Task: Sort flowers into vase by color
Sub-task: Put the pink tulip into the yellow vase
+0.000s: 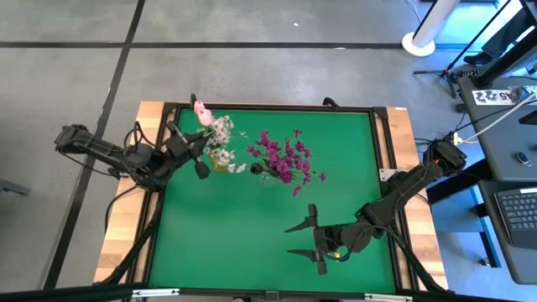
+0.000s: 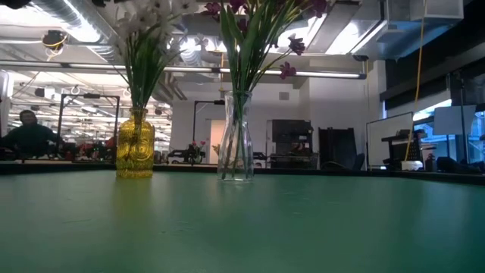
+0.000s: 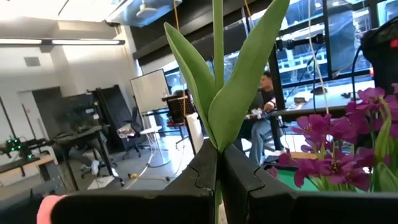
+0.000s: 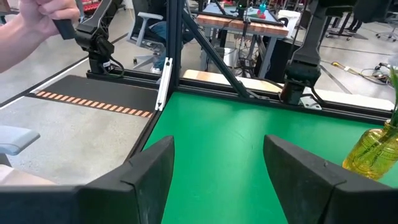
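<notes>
**Holding a tulip stem beside the yellow vase**

Looking down from above, we saw the left gripper (image 1: 200,162) near the far left corner of the green table (image 1: 252,226), just beside the yellow vase (image 1: 220,159). Its fingers (image 3: 199,174) were closed on a green stem (image 3: 217,37) with two long leaves, which stood upright between them in the left wrist view. From above, a pale pink tulip bud (image 1: 201,110) showed at the far edge of the table, behind this gripper; we could not tell for sure that it belonged to the same stem.

The yellow vase carried the small white blossoms (image 1: 221,130). Just to its right stood the clear glass vase (image 2: 235,140), and it carried the magenta-purple blossoms (image 1: 284,158). In the low view the two vases stood upright side by side, near each other but not touching, both toward the far left part of the table.

The right gripper (image 1: 304,237) was well apart from the vases, near the front edge of the table, on its right half. Its two fingers (image 4: 149,168) stood wide apart with only the green surface between them, and it held nothing.

In the right wrist view, a person's hand (image 4: 43,18) showed beyond the left edge of the table. In the low view, a person (image 2: 29,133) sat in the room behind.
</notes>
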You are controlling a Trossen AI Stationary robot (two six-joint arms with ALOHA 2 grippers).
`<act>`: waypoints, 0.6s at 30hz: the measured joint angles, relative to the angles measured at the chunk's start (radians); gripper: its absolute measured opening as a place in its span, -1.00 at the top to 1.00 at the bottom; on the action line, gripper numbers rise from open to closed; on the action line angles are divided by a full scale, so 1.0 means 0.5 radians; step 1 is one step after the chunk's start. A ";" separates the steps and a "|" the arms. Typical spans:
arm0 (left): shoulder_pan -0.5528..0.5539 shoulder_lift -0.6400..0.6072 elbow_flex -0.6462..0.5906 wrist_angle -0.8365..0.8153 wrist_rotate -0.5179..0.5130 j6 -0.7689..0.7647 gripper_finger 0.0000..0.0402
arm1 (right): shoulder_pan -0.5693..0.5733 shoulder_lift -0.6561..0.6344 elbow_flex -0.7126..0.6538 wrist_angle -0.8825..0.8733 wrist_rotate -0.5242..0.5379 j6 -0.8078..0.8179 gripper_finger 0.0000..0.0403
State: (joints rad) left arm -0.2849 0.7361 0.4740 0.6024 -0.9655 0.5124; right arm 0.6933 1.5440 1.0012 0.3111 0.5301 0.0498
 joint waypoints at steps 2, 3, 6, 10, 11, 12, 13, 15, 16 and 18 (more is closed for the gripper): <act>-0.018 0.000 0.000 0.000 -0.002 0.024 0.99 | 0.000 0.000 0.000 0.000 0.000 0.001 -0.22; -0.026 0.001 0.000 -0.004 -0.002 0.028 0.99 | 0.000 0.000 0.000 0.000 0.000 0.001 -0.22; -0.039 0.007 0.000 -0.027 0.004 0.007 0.99 | 0.000 0.000 0.000 0.002 0.000 0.002 -0.22; -0.039 0.008 0.000 -0.124 0.032 -0.079 0.99 | 0.000 0.000 -0.001 0.012 0.000 0.004 -0.22; -0.038 0.008 0.000 -0.149 0.034 -0.109 0.99 | 0.000 0.000 -0.001 0.012 0.000 0.004 -0.22; -0.038 0.008 -0.004 -0.162 0.034 -0.129 0.99 | 0.000 0.000 -0.001 0.013 0.000 0.004 -0.22; -0.038 0.008 -0.016 -0.161 0.036 -0.146 0.99 | 0.000 0.000 -0.001 0.014 0.000 0.004 -0.22; -0.038 0.008 -0.047 -0.157 0.036 -0.183 0.99 | 0.000 0.000 -0.001 0.014 0.000 0.004 -0.22; -0.038 0.008 -0.065 -0.157 0.036 -0.206 0.99 | 0.000 0.000 -0.001 0.014 0.000 0.004 -0.22; -0.038 0.008 -0.100 -0.156 0.036 -0.257 0.99 | 0.000 0.000 -0.001 0.014 0.000 0.004 -0.22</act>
State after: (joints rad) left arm -0.3038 0.7403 0.4238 0.5243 -0.9474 0.3837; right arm 0.6933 1.5440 1.0008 0.3180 0.5301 0.0517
